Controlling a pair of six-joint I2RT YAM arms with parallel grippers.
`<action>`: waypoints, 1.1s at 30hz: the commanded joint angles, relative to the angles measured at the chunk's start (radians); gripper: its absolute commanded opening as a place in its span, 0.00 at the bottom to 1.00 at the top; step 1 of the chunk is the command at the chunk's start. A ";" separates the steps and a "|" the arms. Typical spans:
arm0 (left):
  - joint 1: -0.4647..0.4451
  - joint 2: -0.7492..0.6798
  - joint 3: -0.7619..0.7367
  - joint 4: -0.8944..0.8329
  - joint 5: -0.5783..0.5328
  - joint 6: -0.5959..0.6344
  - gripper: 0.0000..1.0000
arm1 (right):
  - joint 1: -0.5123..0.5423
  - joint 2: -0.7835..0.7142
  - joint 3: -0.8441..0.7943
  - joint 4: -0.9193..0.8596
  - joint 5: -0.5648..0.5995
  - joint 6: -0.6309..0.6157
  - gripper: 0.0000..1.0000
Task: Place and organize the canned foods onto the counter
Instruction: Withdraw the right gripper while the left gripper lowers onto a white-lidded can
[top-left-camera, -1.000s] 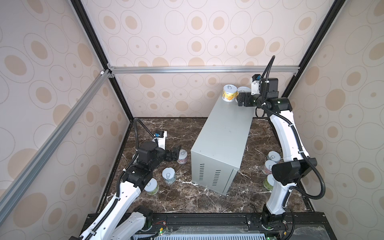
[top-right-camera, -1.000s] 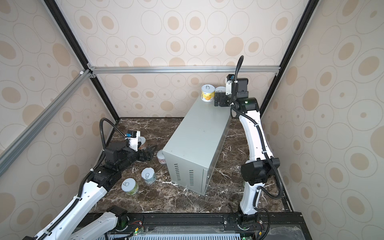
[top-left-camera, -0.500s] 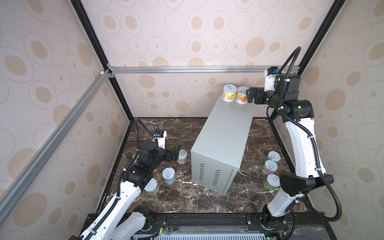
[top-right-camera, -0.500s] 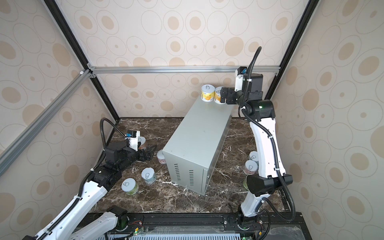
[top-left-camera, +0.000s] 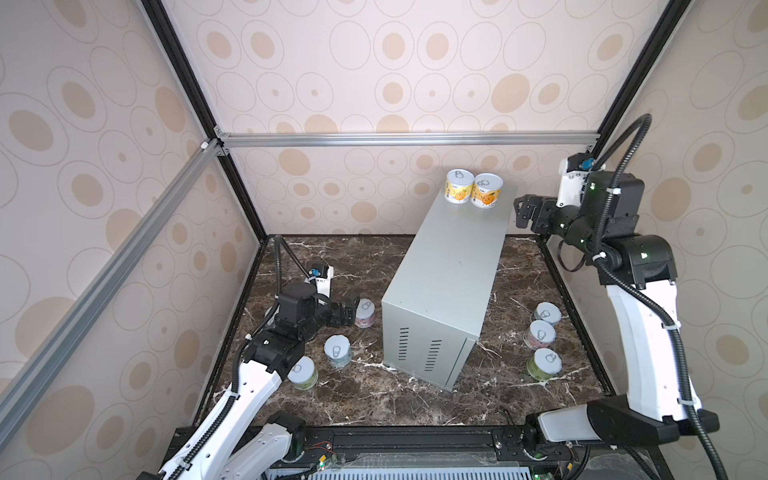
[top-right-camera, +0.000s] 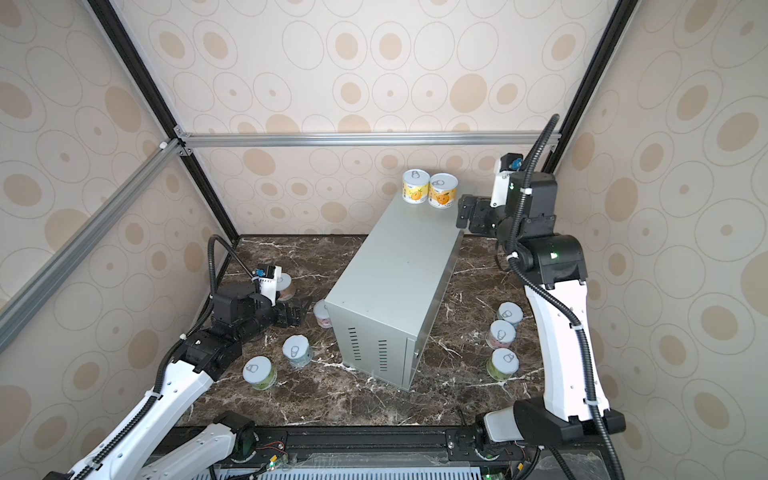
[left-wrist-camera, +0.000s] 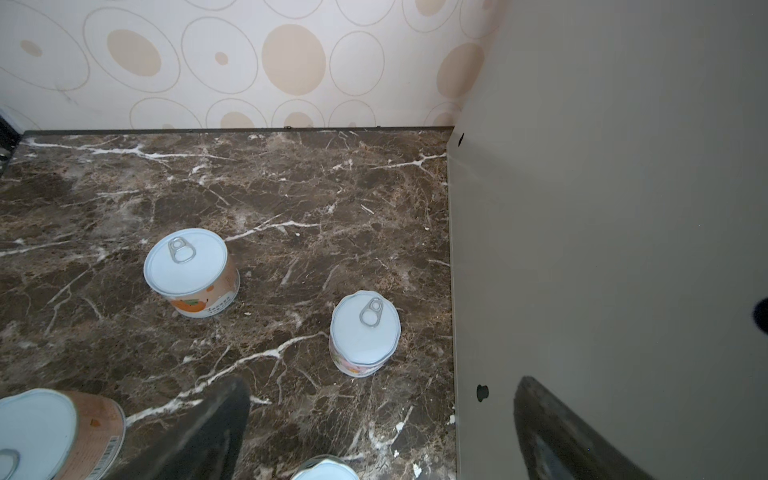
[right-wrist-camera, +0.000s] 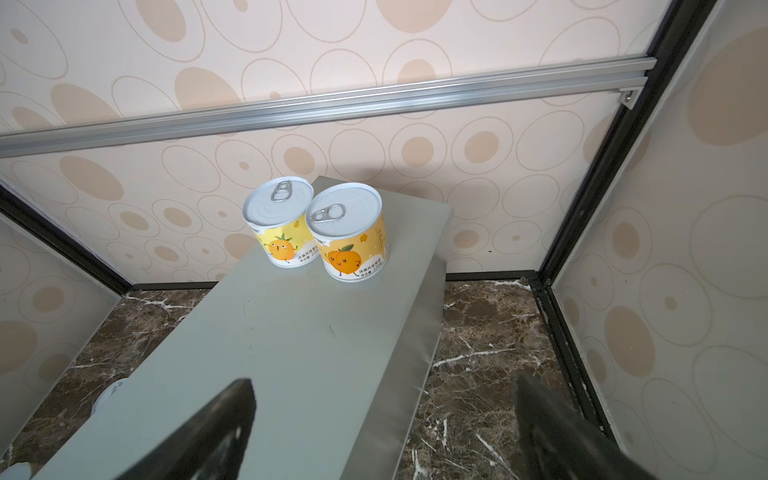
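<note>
Canned foods first: two yellow-label cans (top-left-camera: 472, 189) are standing upright, touching side by side, at the far end of the counter (top-left-camera: 453, 266). They're tucked to the back, so the flat top is leaving room for more. The right gripper (top-left-camera: 524, 212) is backing away from that pair, off the counter's edge, jaws wide apart and carrying nothing. Down on the marble surface (top-left-camera: 415, 399), three cans (top-left-camera: 540, 333) are waiting in a line by the right arm. The left gripper (top-left-camera: 348, 311) is held well above the marble, jaws spread, lining up on the pink can (left-wrist-camera: 365, 332) near the counter's side wall. The can is sitting ahead of the fingertips, and they're not touching it. That one's probably going up next.
</note>
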 joint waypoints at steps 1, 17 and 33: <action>0.008 -0.026 0.026 -0.090 -0.031 -0.005 0.99 | 0.006 -0.079 -0.084 0.022 0.014 0.056 0.99; 0.006 0.048 -0.060 -0.097 -0.131 -0.119 0.99 | 0.006 -0.573 -0.674 0.164 0.097 0.209 0.99; 0.004 0.083 -0.221 0.024 -0.160 -0.251 0.99 | 0.006 -0.900 -1.160 0.232 0.187 0.355 0.99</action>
